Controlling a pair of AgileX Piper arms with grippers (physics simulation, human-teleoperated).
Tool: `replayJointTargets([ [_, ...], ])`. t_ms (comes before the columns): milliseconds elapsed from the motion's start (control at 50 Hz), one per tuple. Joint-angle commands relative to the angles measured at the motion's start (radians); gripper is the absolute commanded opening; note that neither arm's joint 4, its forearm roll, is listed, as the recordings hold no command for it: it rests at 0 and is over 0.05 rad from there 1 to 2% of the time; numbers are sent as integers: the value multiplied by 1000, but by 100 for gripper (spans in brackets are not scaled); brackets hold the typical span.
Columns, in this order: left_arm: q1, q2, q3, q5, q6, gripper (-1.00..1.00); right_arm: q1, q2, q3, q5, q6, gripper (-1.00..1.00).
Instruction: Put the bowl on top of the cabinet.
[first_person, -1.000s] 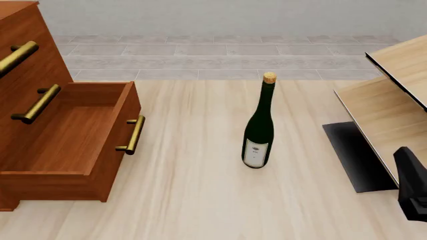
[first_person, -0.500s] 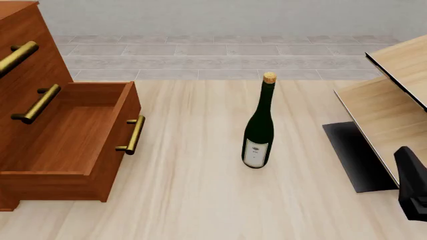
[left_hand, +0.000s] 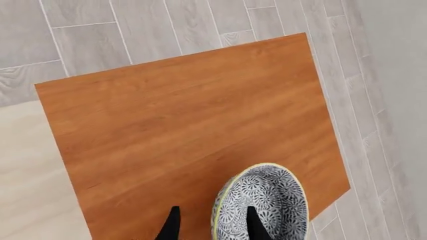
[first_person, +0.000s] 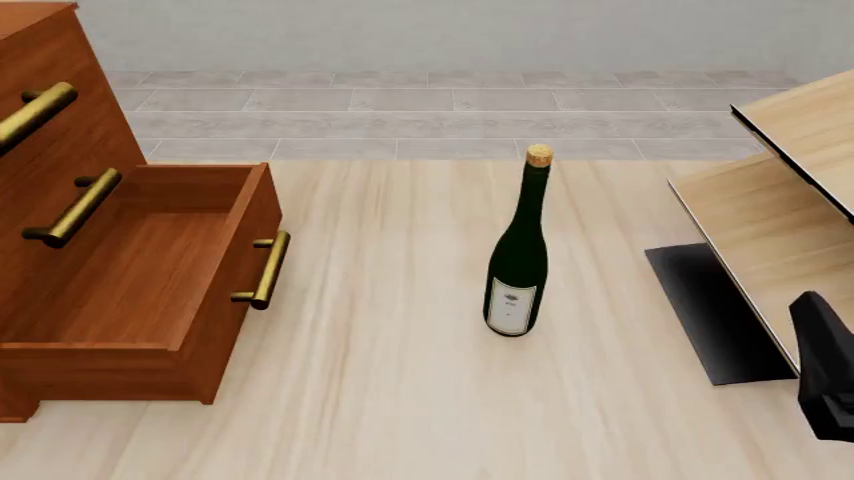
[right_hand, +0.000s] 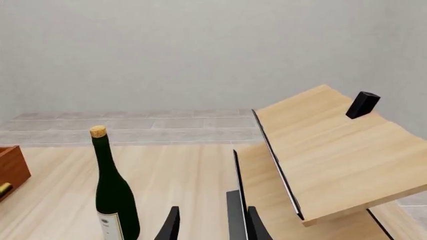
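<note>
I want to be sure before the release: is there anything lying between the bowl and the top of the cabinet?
Nothing visible does. In the left wrist view the bowl, between the left tool's fingers, is over the bare top of the cabinet, near one corner.

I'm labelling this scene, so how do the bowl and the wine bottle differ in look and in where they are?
The bowl is low, round and white with a fine dark speckled pattern; the wine bottle is tall, slim and dark green with a cork and a pale label. The bowl is over the cabinet top, with a finger of the left gripper across it; the bottle stands upright on the light wooden table, untouched.
</note>
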Motion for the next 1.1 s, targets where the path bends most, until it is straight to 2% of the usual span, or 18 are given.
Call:
replayJointTargets([
  [20,8,-17,-12,-3,-11,100,0,0,-1,0,-1,100],
  [40,-10,-18,-16,-7,-16,100,1,0,-3,1,-2,100],
  [140,10,-21,-17,-2,-10,100,3,0,2,-3,-2,100],
  [160,-15,-24,-14,-6,-19,100,3,0,0,-1,-3,100],
  [320,16,-28,-62,24,-10,100,5,0,-2,1,-3,100],
  [360,-11,-31,-74,24,-21,100,5,0,-1,0,-4,100],
  [380,24,-32,-86,32,-13,100,5,0,1,-2,-3,100],
  [400,4,-38,-99,35,-23,100,5,0,3,-3,-3,100],
  [580,6,-81,-147,42,-30,100,6,0,2,-3,-2,100],
  [720,-39,-119,-147,43,-24,100,4,0,-1,-2,0,100],
  [740,-72,-126,-178,43,1,100,3,0,-1,-3,1,100],
  [780,-101,-131,-189,43,6,100,2,0,0,-4,1,100],
  [900,-144,-151,-247,42,61,100,4,0,-2,-3,3,100],
  [1100,-224,-207,-201,-12,155,100,2,0,6,-13,6,100],
])
